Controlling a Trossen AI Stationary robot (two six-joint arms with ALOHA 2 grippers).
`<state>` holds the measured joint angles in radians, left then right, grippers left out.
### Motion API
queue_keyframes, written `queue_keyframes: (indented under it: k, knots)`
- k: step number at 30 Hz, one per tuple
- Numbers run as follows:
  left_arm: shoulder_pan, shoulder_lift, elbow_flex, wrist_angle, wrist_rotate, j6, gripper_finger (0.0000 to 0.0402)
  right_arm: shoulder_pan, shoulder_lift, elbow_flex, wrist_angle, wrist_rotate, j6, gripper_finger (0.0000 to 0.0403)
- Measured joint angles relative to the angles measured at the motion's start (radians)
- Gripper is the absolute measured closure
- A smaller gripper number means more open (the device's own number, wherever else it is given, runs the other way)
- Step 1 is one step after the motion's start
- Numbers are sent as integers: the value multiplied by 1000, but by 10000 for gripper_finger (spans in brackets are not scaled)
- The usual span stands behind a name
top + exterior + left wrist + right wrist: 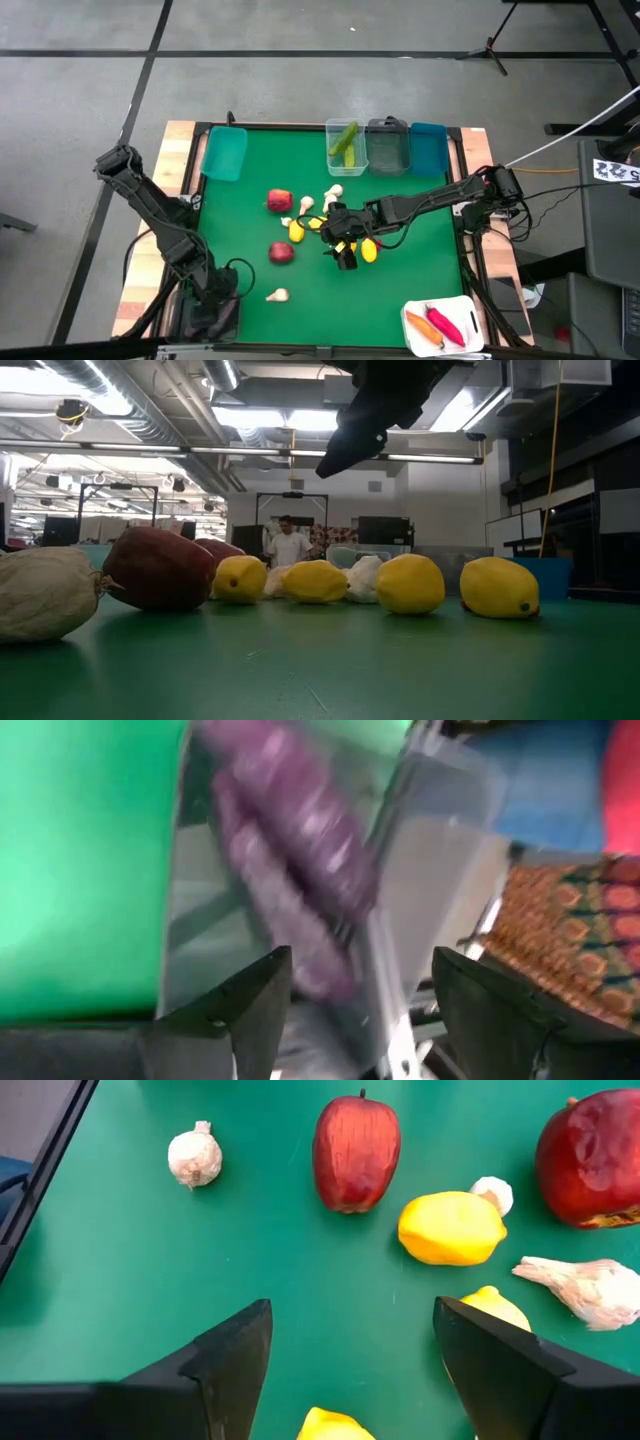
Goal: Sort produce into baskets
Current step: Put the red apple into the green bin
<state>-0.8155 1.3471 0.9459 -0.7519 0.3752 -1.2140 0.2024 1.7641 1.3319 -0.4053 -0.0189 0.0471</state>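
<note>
Sitting loose on the green bench point(400, 290) are two red apples point(280, 200), four yellow lemons point(411, 583) and at least three white garlic bulbs point(277, 295). The garlic is bunching among the lemons at mid-bench, so its exact count is hard to make out. One bulb is lying alone near the left arm.

Five baskets are showing plainly from above. Four are standing in a line along the far edge:
- a teal basket point(222, 153) is sitting by itself on the left
- a clear basket point(335, 160) is holding two green cucumbers point(345, 140)
- a dark grey basket point(388, 147) is sitting beside it, its contents too dim to tell
- a blue basket point(428, 148) is ending the line

A white basket point(470, 305) at the near right corner is holding one orange carrot point(422, 325) and one red-pink pepper point(447, 325).

The right tool point(345, 255) is hovering over the lemons, fingers spread wide and gripping nothing. One lemon is partly hiding under it.

The left tool point(360, 970) is hanging at the near left corner, over a translucent grey basket point(430, 850) that the arm is mostly hiding from above. Two blurred purple eggplants are lying inside. The tool's fingers are standing apart, released, not pinching them
</note>
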Motion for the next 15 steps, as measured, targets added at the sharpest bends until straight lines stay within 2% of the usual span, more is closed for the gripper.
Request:
queue_keyframes:
  k: [4, 7, 10, 15]
  knots:
    - [-33, -38, 0, -81, -29, -25, 167, 0, 0, 0, 0, 0, 0, 125]
    - [-40, -97, 0, -114, -158, -42, 167, 0, 0, 0, 0, 0, 0, 125]
    - [-19, -178, 0, -126, -380, -24, 167, 0, 0, 1, 0, 0, 0, 125]
    - [66, -300, 1, -162, -934, 146, 167, -1, -1, 11, -11, 20, -30, 125]
